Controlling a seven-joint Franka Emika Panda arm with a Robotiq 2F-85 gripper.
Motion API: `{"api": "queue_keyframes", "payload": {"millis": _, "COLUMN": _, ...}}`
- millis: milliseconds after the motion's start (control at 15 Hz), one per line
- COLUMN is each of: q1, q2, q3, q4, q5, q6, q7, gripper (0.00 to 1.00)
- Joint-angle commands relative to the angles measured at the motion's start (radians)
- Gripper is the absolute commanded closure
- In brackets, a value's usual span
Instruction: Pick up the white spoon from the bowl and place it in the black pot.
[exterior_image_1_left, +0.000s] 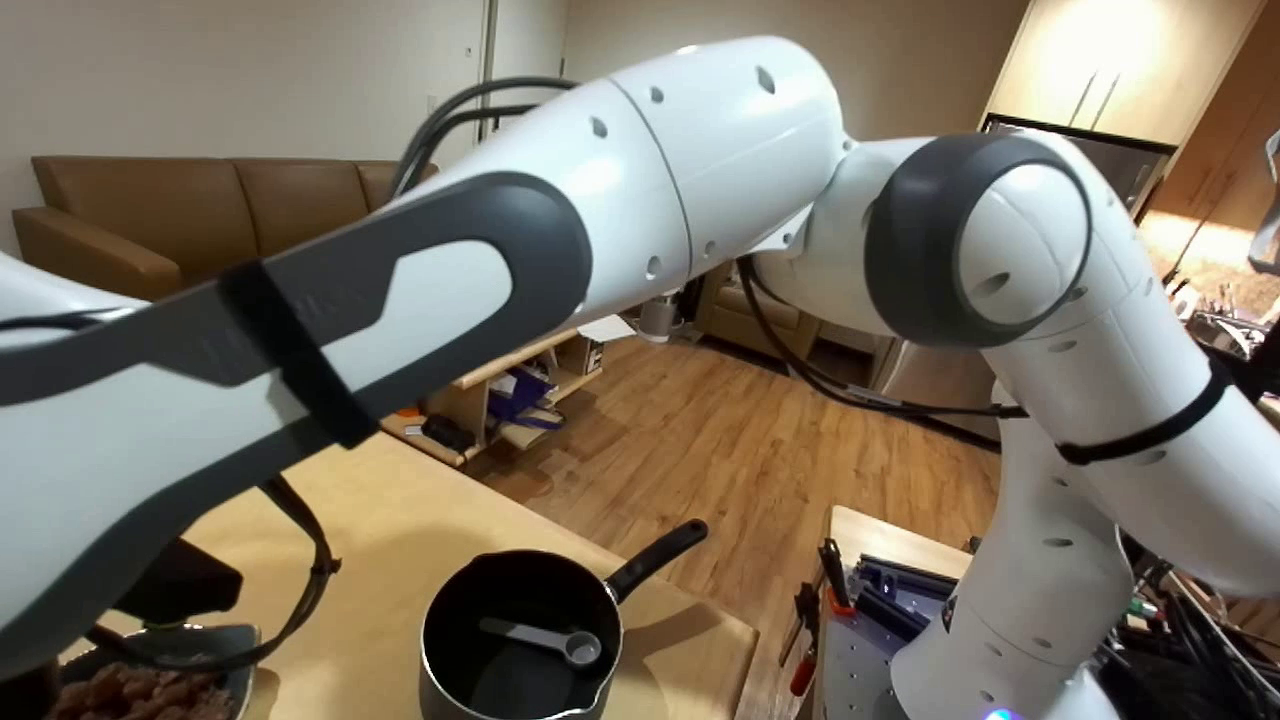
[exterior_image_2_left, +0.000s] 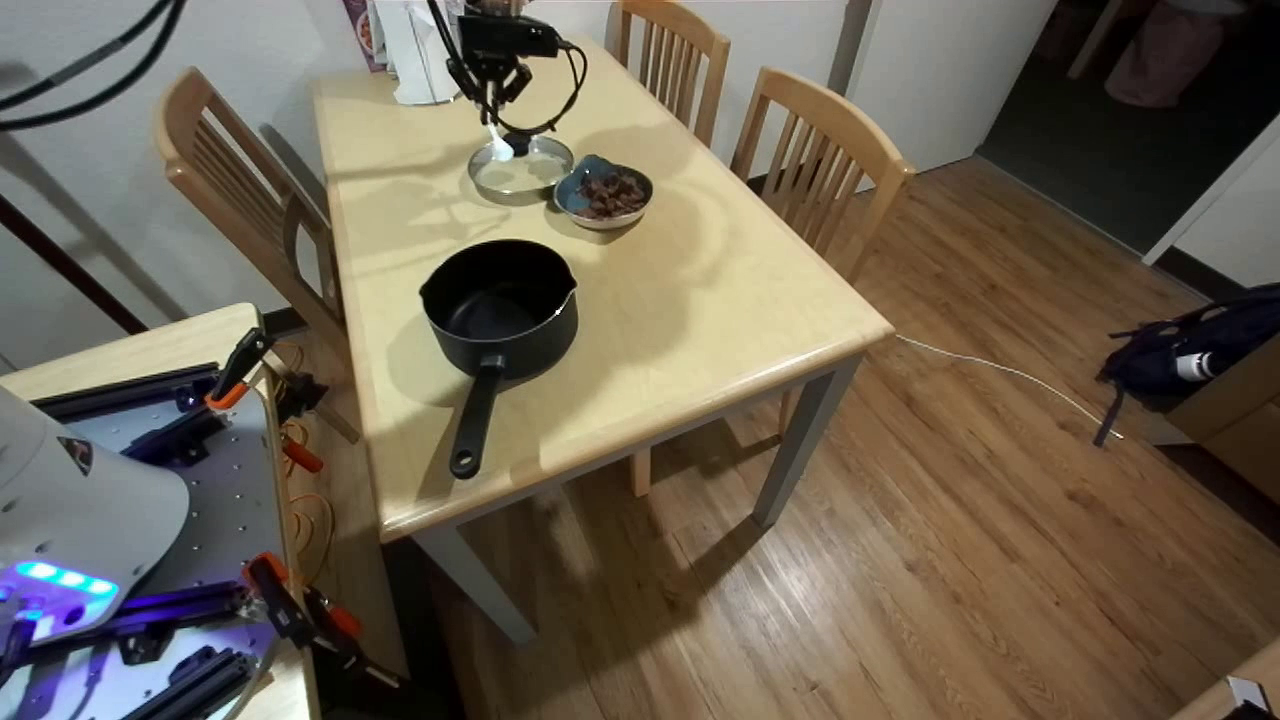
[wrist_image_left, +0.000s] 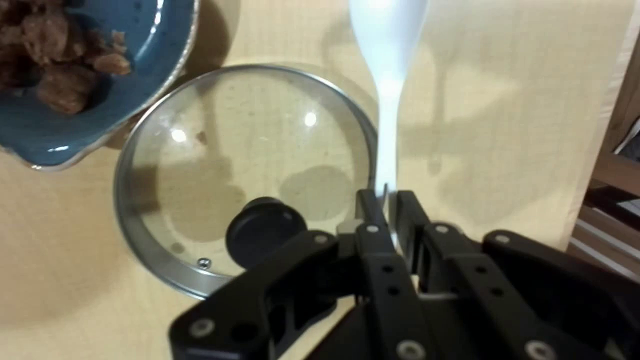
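"What are the fingers (wrist_image_left: 409, 215) doing?"
"They're pinching the white spoon (wrist_image_left: 388, 100) by its handle, near the rim of the glass lid (wrist_image_left: 245, 145). The bowl (wrist_image_left: 160, 50) is sitting just beside that lid."
"And the room?"
"A stretch of surface (exterior_image_2_left: 690, 290) is separating lid and black saucepan (exterior_image_2_left: 540, 348), whose handle is pointing toward an edge."

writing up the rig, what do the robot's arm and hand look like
The arm is glossy white and rounded, with dark grey panels, black straps and black cables. The hand is black, with two narrow fingers, angular linkages and pale metal screws. Its base shows blue lights.
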Motion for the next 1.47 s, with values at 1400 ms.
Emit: {"api": "queue_keyframes", "payload": {"millis": 1400, "q1": -0.176, "q2": -0.290, "q3": 0.041, "q4": -0.592, "q5": 0.015, "q6": 0.426, "q7": -0.070, "gripper": 0.95}}
